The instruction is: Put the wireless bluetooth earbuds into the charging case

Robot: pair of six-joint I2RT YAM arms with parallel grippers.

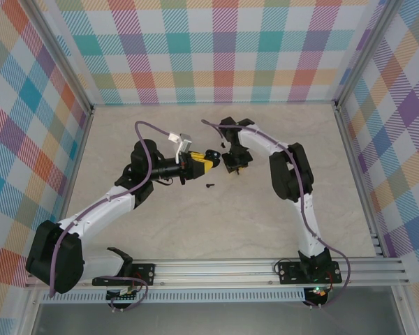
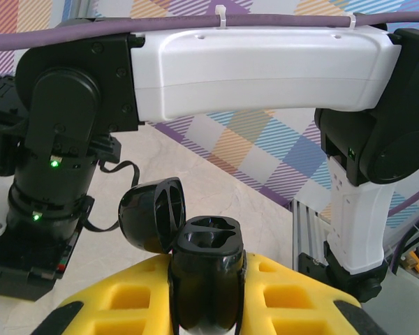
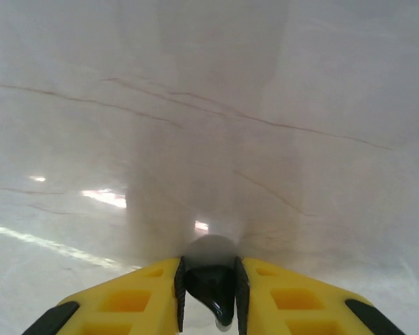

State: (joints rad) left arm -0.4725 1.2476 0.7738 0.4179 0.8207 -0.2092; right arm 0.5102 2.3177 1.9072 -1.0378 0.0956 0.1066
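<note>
Open charging case (image 2: 208, 241) clamped in your left gripper (image 2: 208, 283); black earbud (image 3: 211, 296) below your part-open right gripper (image 3: 209, 269).
The case's lid (image 2: 153, 213) is swung back, and its wells are too dark to read. The earbud's lower end is cut off by the frame edge, on the blurred table (image 3: 209, 105). From above, a tiny dark piece (image 1: 209, 185) lies near both grippers, too small for you to name.
</note>
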